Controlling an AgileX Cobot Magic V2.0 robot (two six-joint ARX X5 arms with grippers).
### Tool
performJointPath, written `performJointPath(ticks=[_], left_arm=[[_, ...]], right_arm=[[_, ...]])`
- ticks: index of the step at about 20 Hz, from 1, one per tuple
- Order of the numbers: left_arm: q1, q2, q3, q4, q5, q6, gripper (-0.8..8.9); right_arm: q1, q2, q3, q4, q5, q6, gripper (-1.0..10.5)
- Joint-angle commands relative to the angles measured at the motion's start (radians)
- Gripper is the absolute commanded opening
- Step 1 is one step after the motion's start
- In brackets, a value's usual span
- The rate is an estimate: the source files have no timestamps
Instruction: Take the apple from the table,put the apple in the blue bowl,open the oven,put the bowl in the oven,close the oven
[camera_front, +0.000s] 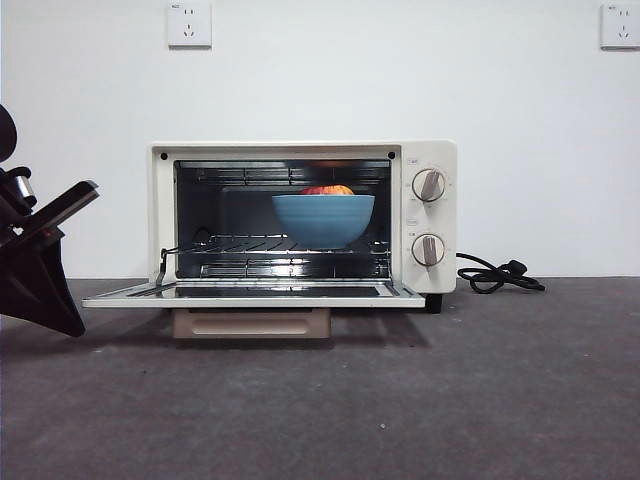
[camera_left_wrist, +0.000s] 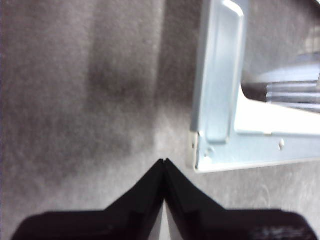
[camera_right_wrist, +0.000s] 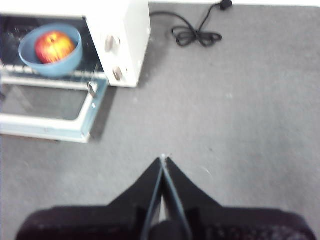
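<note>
The cream-white oven (camera_front: 432, 215) stands with its glass door (camera_front: 250, 293) folded down flat. On the wire rack inside sits the blue bowl (camera_front: 323, 220) with the red-yellow apple (camera_front: 328, 189) in it. The right wrist view shows the same bowl (camera_right_wrist: 31, 57) and apple (camera_right_wrist: 52, 46) from above. My left gripper (camera_front: 88, 190) hangs shut and holding nothing at the far left, just off the door's left corner (camera_left_wrist: 215, 105); its tips (camera_left_wrist: 164, 162) hover over the table. Out over bare table (camera_right_wrist: 240, 115) to the right of the oven (camera_right_wrist: 125, 30), my right gripper (camera_right_wrist: 164, 159) is shut and holding nothing.
The beige bar handle (camera_front: 250, 323) hangs below the open door's front edge. The black cord (camera_front: 497, 276) lies coiled on the table right of the oven, against the white wall. Two wall sockets (camera_front: 189, 23) sit high up.
</note>
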Motion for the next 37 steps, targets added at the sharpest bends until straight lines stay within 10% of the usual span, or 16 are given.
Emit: performJointPath(ticks=[1, 17, 31, 37], left_arm=[[0.004, 0.011, -0.008, 0.032, 0.006, -0.046, -0.08], [0.000, 0.011, 0.008, 0.312, 0.281, -0.268, -0.08], [0.000, 0.011, 0.023, 0.824, 0.292, -0.724, -0.08], [0.000, 0.011, 0.129, 0.826, 0.439, -0.721, -0.07]], right_arm=[[0.001, -0.003, -0.008, 0.023, -0.014, 0.012, -0.1], [0.001, 0.005, -0.008, 0.032, -0.013, 0.013, -0.1], [0.001, 0.113, -0.008, 0.130, -0.013, 0.008, -0.1], [0.001, 0.168, -0.008, 0.152, -0.010, -0.008, 0.0]])
